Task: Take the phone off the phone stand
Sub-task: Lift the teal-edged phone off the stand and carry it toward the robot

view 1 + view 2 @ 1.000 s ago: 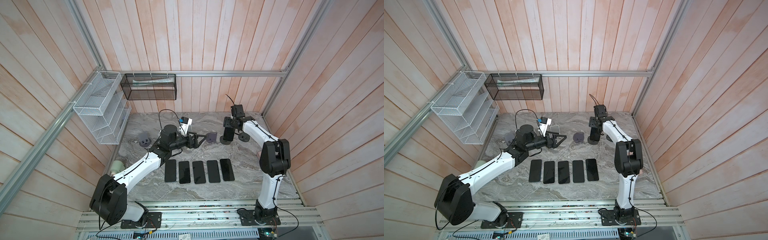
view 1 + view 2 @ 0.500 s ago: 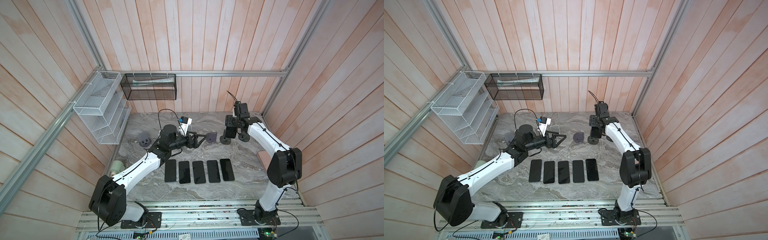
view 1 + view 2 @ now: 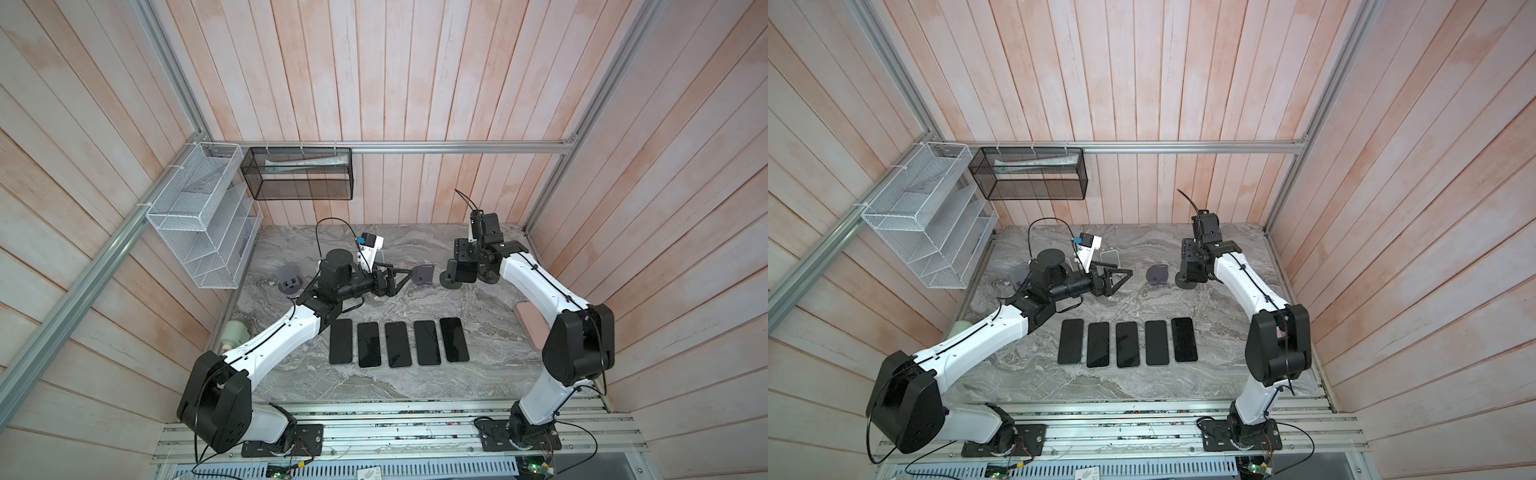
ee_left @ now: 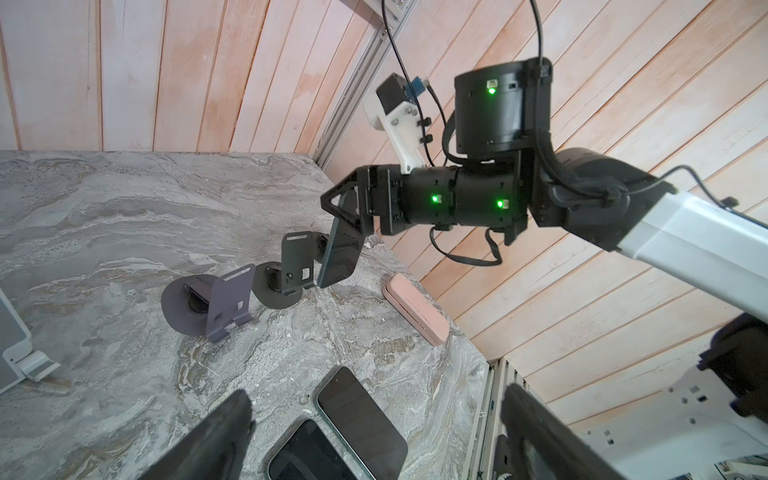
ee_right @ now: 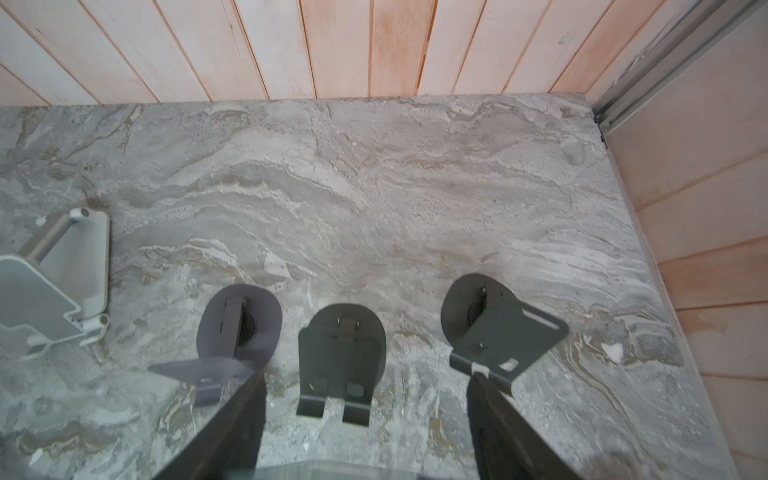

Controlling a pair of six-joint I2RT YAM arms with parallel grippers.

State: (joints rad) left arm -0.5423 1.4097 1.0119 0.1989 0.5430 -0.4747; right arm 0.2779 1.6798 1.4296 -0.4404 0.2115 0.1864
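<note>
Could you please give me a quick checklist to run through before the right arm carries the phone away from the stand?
1. Grip: phone clamped between the right fingers: ok.
2. Clearance: dark stand has an empty cradle, phone off it: ok.
3. Left fingers spread wide, holding nothing, away from the phone: ok.
4. Set-down spot: bare table right of the row of five phones: ok.
5. Grip firm enough not to slip: cannot tell.

In my right wrist view I get only a blurred sliver of the phone (image 5: 332, 471), cropped by the bottom edge. In the left wrist view, the white stand (image 4: 16, 345) runs off the left edge.
</note>
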